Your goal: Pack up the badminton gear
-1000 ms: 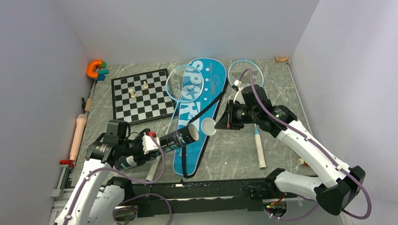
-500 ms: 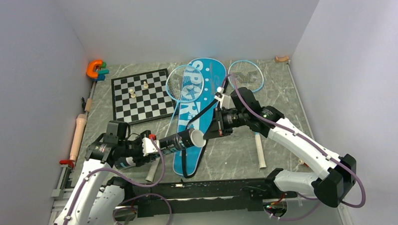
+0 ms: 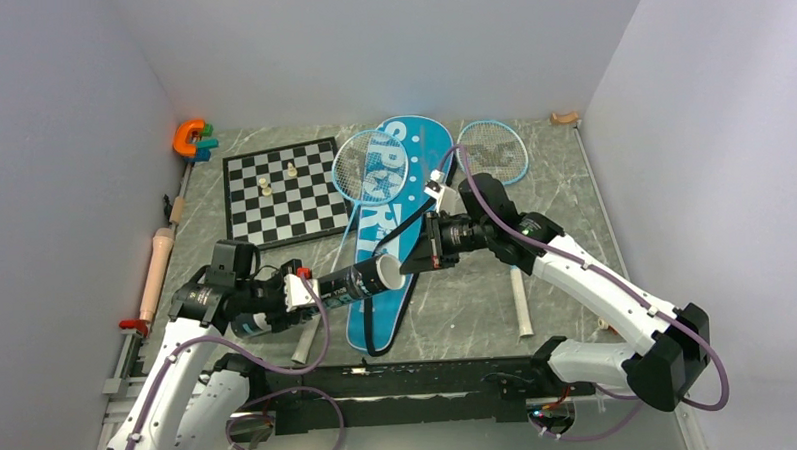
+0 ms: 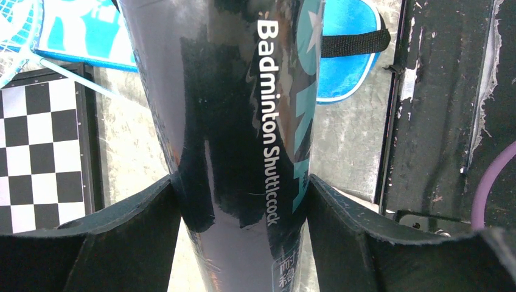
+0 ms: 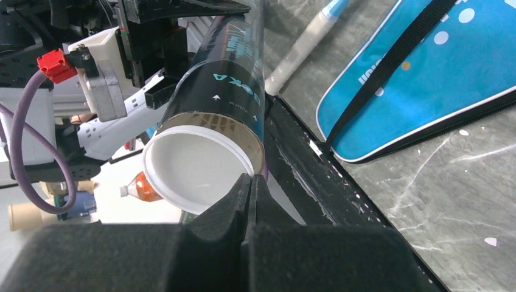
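1. Centre-left of the frame, the black tube [image 3: 361, 278] is raised over the blue bag [image 3: 412, 154], clamped in my left gripper [image 4: 240, 201].
2. My right gripper [image 5: 248, 190] pinches the white cap [image 5: 198, 170] at the tube's mouth.
3. Capping step, I judge; the next move needs the cap seated square with a straight push.

The chessboard [image 3: 281, 192] lies left of the bag [image 3: 385, 310]; a racket [image 3: 371, 168] overlaps it; the tube [image 3: 354, 281] crosses above.
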{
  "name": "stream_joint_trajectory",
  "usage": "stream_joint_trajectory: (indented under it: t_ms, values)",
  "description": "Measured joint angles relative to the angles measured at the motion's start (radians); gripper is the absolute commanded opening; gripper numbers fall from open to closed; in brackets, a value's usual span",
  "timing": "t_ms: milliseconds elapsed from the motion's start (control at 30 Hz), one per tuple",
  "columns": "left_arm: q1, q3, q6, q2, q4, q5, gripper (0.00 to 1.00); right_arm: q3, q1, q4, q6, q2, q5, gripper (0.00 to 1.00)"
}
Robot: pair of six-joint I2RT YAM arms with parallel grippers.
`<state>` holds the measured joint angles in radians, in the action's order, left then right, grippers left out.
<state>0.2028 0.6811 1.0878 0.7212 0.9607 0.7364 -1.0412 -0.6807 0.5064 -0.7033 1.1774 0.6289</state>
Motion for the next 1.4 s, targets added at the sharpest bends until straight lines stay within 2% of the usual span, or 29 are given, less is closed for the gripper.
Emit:
stream_joint_trajectory:
  t_ms: [300,933,1400]
  values:
    - [0.0,0.004,-0.001,-0.013,0.011,0.0,0.02,0.027,-0.004,-0.059,-0.044,0.0,-0.012,0.0]
    - [0.002,0.006,-0.013,-0.03,0.006,0.0,0.01,0.027,-0.013,-0.075,-0.057,-0.043,-0.026,0.0]
    - [0.004,0.016,-0.032,-0.032,0.007,-0.005,0.02,-0.009,-0.064,-0.071,-0.057,-0.009,-0.083,0.0]
